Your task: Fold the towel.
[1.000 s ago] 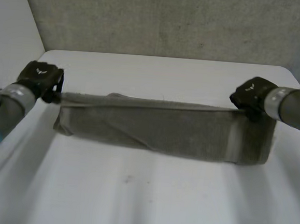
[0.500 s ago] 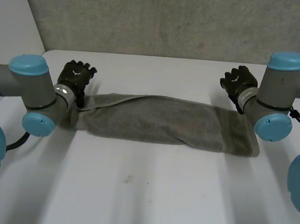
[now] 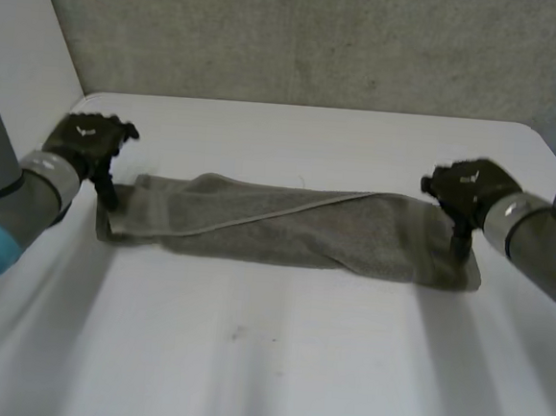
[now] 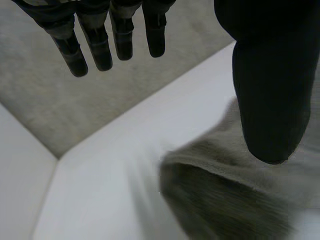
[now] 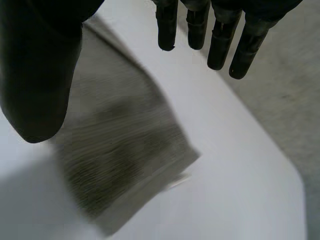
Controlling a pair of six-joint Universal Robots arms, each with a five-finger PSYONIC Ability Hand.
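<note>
The towel [image 3: 286,226] lay folded in a long strip across the white worktop [image 3: 275,362]. The left hand [image 3: 86,140] hung at the towel's left end, its fingers [image 4: 97,42] straight, well apart from the thumb, pinching nothing. The right hand [image 3: 467,187] hung at the towel's right end, its fingers [image 5: 220,37] likewise straight and empty.
</note>
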